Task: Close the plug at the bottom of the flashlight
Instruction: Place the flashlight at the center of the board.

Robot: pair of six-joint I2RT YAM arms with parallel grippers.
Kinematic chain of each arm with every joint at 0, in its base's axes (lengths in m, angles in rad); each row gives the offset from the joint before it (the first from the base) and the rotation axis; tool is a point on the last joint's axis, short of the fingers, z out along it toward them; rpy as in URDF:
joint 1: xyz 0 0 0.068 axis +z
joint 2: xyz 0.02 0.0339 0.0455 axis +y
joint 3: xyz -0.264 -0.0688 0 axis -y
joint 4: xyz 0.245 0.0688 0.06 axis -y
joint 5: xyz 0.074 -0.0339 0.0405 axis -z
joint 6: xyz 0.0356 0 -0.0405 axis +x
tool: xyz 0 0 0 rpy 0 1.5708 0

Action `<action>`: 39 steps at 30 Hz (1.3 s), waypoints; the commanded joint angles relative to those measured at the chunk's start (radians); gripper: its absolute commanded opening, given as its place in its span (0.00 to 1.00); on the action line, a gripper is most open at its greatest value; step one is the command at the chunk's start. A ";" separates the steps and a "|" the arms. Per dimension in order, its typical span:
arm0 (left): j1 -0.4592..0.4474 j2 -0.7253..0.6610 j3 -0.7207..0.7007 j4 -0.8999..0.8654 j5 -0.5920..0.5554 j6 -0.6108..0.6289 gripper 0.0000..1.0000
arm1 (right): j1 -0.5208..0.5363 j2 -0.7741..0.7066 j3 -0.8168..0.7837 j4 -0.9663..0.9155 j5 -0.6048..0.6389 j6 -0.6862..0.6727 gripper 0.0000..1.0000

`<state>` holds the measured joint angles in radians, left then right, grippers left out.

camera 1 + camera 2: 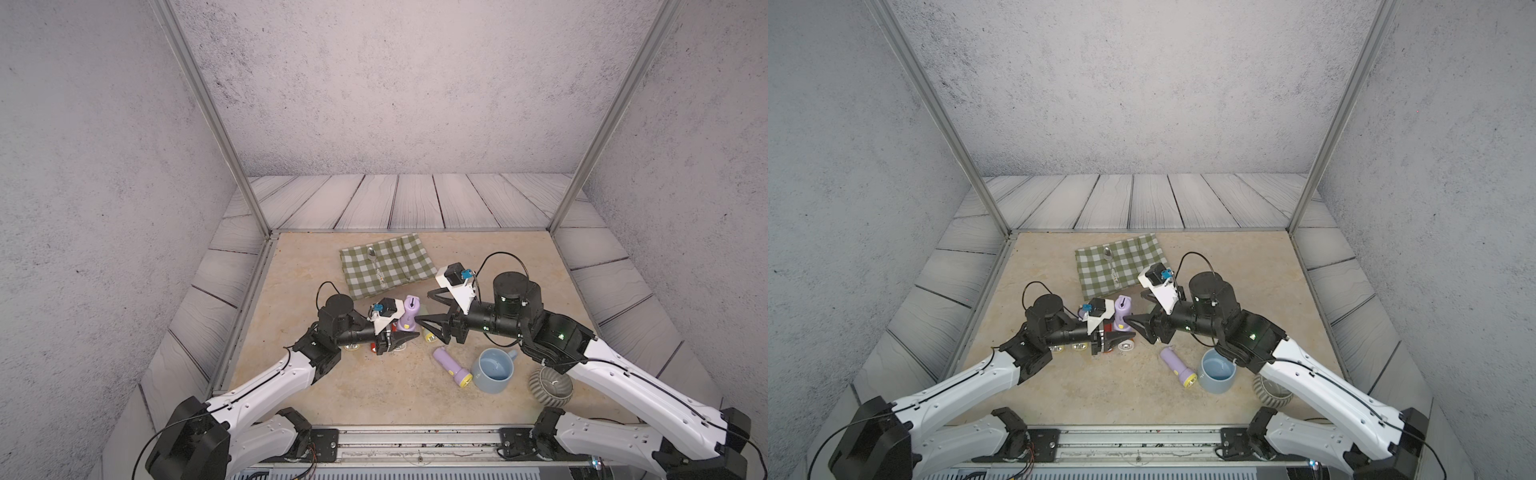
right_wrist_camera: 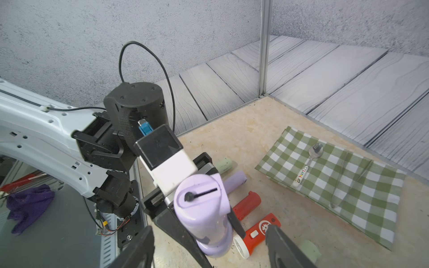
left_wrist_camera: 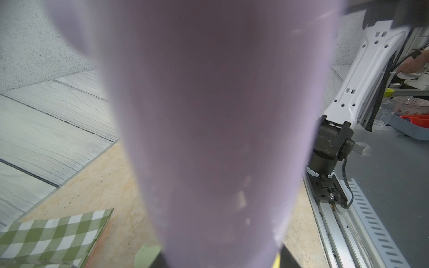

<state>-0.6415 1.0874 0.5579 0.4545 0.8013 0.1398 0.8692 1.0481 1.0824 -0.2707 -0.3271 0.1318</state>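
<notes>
My left gripper (image 2: 206, 226) is clamped on the lilac flashlight (image 1: 409, 312) and holds it upright over the middle of the table (image 1: 332, 382), bottom end up. The flashlight is smooth matte plastic. On the flat end sits the black plug (image 2: 189, 196), a round knob on a thin strap. Just right of it, my right gripper (image 1: 425, 308) is spread wide, its black fingers (image 2: 285, 248) pointing toward the flashlight and gripping nothing. Behind lies a green checked cloth (image 1: 386, 266) with a spoon (image 2: 315, 149). Its white handle (image 2: 300, 177) carries coloured lettering I cannot read. Farther right stands a blue glazed mug (image 1: 494, 370).
</notes>
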 commanded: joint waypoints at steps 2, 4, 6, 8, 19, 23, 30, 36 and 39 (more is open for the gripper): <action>0.006 -0.001 -0.006 0.075 0.016 -0.036 0.00 | -0.005 0.026 -0.002 0.057 -0.059 0.038 0.77; 0.005 0.001 -0.003 0.089 0.017 -0.051 0.00 | -0.005 0.033 -0.004 0.065 -0.060 0.044 0.76; 0.006 0.009 -0.001 0.109 0.031 -0.073 0.00 | -0.006 0.038 -0.009 0.076 -0.058 0.044 0.76; 0.006 0.020 0.003 0.136 0.041 -0.100 0.00 | -0.009 0.047 -0.010 0.090 -0.059 0.046 0.74; 0.003 0.028 0.011 0.148 0.044 -0.114 0.00 | -0.031 0.130 0.013 0.145 -0.122 0.075 0.63; 0.003 0.027 0.017 0.150 0.050 -0.121 0.00 | -0.037 0.143 0.014 0.167 -0.139 0.084 0.54; 0.002 0.051 0.031 0.154 0.052 -0.138 0.00 | -0.043 0.167 0.038 0.169 -0.165 0.095 0.20; 0.002 0.058 0.061 0.097 -0.005 -0.180 0.98 | -0.047 0.186 0.079 0.108 -0.168 0.079 0.00; 0.002 0.042 0.055 0.091 -0.027 -0.172 0.98 | -0.051 0.191 0.104 0.062 -0.137 0.064 0.00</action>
<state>-0.6415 1.1484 0.5907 0.5491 0.7998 -0.0483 0.8215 1.2453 1.1328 -0.1837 -0.4690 0.1913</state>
